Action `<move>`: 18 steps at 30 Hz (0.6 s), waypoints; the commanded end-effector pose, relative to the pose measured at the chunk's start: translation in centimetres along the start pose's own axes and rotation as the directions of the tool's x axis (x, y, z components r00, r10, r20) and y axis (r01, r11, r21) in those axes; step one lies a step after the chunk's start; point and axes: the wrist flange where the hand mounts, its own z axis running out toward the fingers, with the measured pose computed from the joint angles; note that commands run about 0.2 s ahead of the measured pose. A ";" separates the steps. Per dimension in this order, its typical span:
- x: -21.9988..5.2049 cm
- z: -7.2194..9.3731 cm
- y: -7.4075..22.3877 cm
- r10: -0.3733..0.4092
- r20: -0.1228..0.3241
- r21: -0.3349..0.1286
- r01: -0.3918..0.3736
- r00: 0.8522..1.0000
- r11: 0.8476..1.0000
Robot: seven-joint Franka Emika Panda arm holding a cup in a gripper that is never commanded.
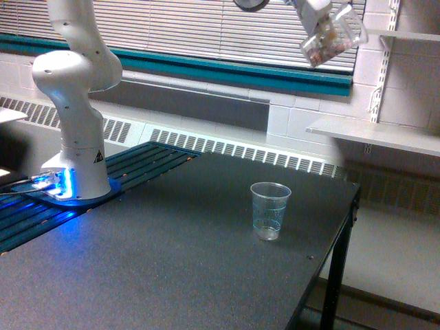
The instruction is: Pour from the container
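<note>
High at the top right of the exterior view, my gripper (323, 24) is shut on the container (333, 38), a clear, wide plastic cup. It is tilted with its mouth up and toward the view's right, and small reddish-brown and pale pieces lie at its lower end. A taller, tapered, ribbed clear cup (269, 210) stands upright on the dark table (172, 261), far below the container and a little toward the view's left.
The arm's white base (72, 124) stands at the table's left end on a blue-lit mount. White wall shelves (385, 134) hang at the right, close to the container. Window blinds and a radiator grille run along the back wall. The table's right edge drops off beyond the cup.
</note>
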 end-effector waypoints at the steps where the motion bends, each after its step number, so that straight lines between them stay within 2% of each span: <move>1: -1.0 0.6 1.9 0.018 0.006 -0.020 -0.017 1.000 1.000; 11: -3.6 1.6 4.9 0.026 0.038 -0.050 -0.025 0.999 0.998; 18: -5.9 2.6 6.7 0.045 0.078 -0.051 -0.041 0.996 0.998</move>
